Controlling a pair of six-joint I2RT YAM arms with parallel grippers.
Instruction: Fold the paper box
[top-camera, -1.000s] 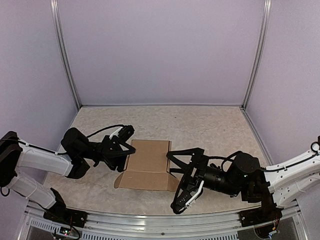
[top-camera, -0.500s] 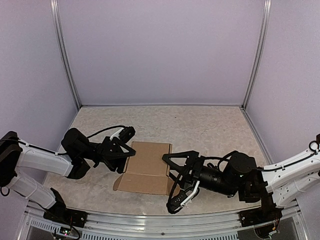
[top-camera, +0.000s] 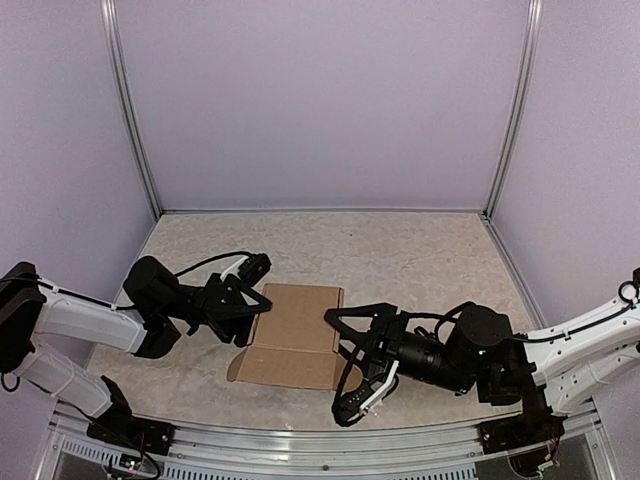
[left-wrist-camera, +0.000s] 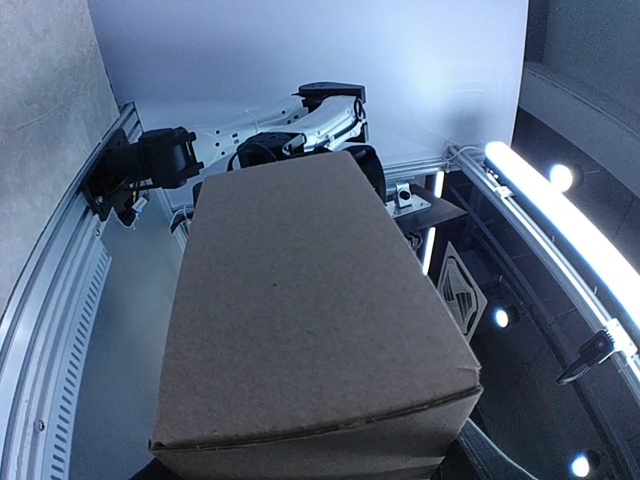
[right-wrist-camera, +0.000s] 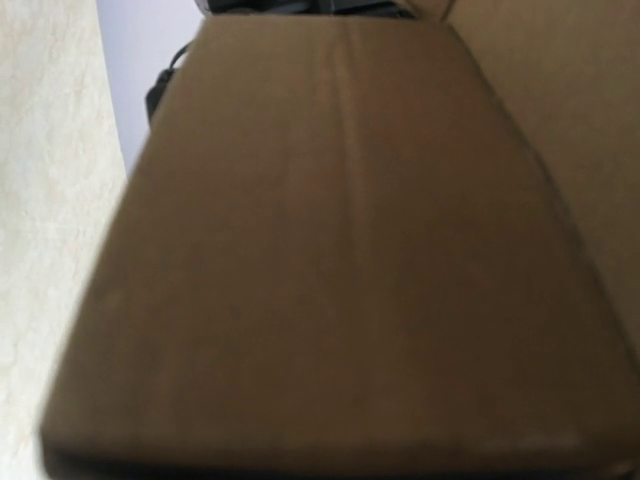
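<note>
Paper box (top-camera: 298, 330): plain brown cardboard with no print. From above it shows a flat upper panel with one crease across it and a small flap jutting out at the near-left corner. In the left wrist view (left-wrist-camera: 300, 320) it looks like a closed block with sharp folded edges.
Position: middle of the table (top-camera: 430, 250), nearer the front edge than the back.
Left gripper (top-camera: 258, 285): fingers spread about the box's left end; it cannot be told whether they press on it.
Right gripper (top-camera: 337, 365): fingers wide apart, one on each side of the box's right end; contact cannot be told.
Table surface: pale beige, faintly mottled.
Enclosure: plain lilac-white walls (top-camera: 320, 100) on three sides, metal uprights (top-camera: 130, 110) at the rear corners, and an aluminium rail (top-camera: 300, 445) along the near edge.
</note>
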